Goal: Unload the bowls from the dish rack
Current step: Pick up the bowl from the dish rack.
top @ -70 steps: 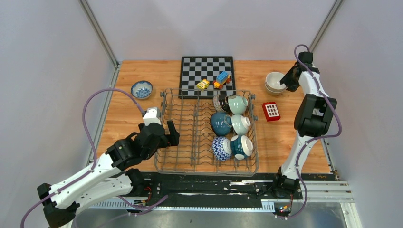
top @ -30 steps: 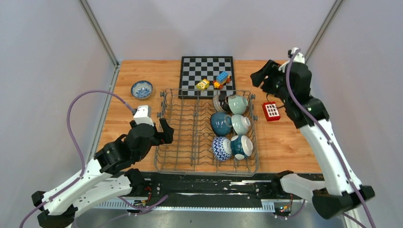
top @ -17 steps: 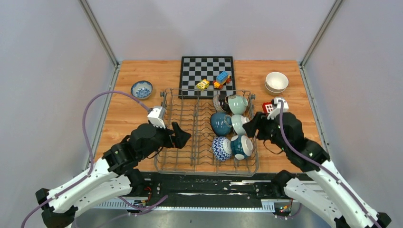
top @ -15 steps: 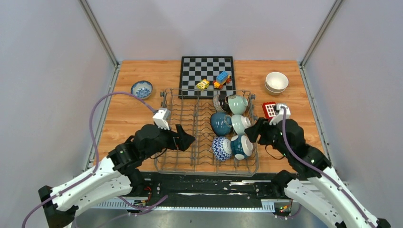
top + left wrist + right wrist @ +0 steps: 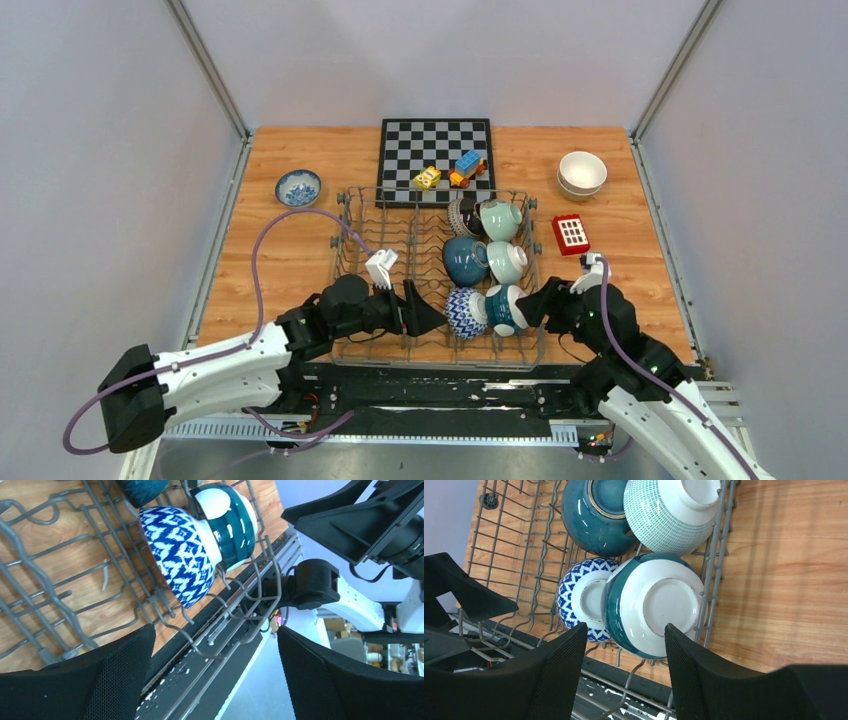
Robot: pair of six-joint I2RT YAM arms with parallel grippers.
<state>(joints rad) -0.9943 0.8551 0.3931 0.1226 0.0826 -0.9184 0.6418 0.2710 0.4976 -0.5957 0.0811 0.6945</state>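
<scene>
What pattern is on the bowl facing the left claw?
The bowl has a bold blue-and-white geometric print; the left wrist view shows it best.

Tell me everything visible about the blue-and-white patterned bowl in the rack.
The patterned bowl looks like glossy ceramic, blue with a white geometric print and a plain white foot ring. It lies tipped on its side among the tines in the rack's near row, foot toward the teal bowl, which rests against it.

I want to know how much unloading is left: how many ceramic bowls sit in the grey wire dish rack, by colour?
Dark teal glazed ceramic bowls: 2
Pale mint ceramic bowls: 2
Blue-and-white patterned ceramic bowl: 1
Dark-patterned ceramic bowl: 1
Total in the grey wire dish rack: 6
</scene>
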